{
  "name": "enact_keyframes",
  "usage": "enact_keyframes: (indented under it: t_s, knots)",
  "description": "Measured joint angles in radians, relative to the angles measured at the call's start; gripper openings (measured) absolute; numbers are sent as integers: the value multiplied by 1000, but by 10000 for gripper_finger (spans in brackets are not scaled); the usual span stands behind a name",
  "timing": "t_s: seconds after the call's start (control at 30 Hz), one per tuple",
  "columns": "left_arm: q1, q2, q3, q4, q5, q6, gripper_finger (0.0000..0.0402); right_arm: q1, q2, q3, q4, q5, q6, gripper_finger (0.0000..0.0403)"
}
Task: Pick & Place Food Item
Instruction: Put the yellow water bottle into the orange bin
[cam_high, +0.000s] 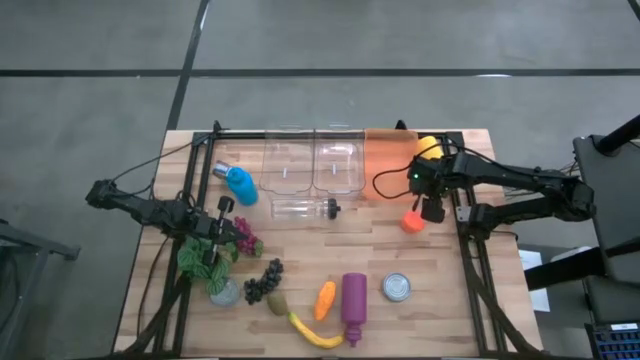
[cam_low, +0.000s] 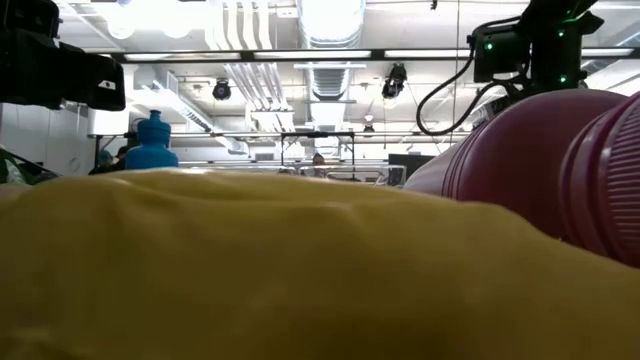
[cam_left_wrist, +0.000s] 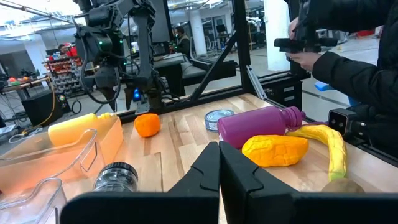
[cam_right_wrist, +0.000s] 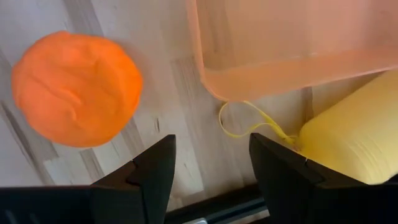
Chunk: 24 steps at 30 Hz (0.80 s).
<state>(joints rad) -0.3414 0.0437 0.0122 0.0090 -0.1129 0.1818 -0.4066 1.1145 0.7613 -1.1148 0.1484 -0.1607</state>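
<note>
Hanging above the table, the right gripper has its fingers spread with nothing between them. The orange ball of food lies on the wood just beside it, near the orange bin. In the right wrist view the ball sits off to one side of the fingers, not between them. So the picking up looks not yet done. The ball has yet to be grabbed, lifted and put down, maybe in the bin.

The left gripper waits at the other side, over the leafy green toy. Its fingers are pressed together on nothing.

The table is pale wood with a dark frame. On it are clear bins, a blue bottle, a clear jar, grapes, a carrot, a banana, a purple bottle and a tin can. A yellow bottle lies by the orange bin.

The floor is grey. Beyond the table is a big room with lights and pipes. A person's hands hold something dark there.
</note>
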Motion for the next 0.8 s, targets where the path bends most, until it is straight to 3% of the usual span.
enact_keyframes:
  t_s: [0.57, 0.8]
  knots:
    - [0, 0, 0, 0, 0, 0, 1, 3, -1, 12, 94, -44, -131, 203]
    - [0, 0, 0, 0, 0, 0, 1, 3, -2, 16, -23, -44, -6, 203]
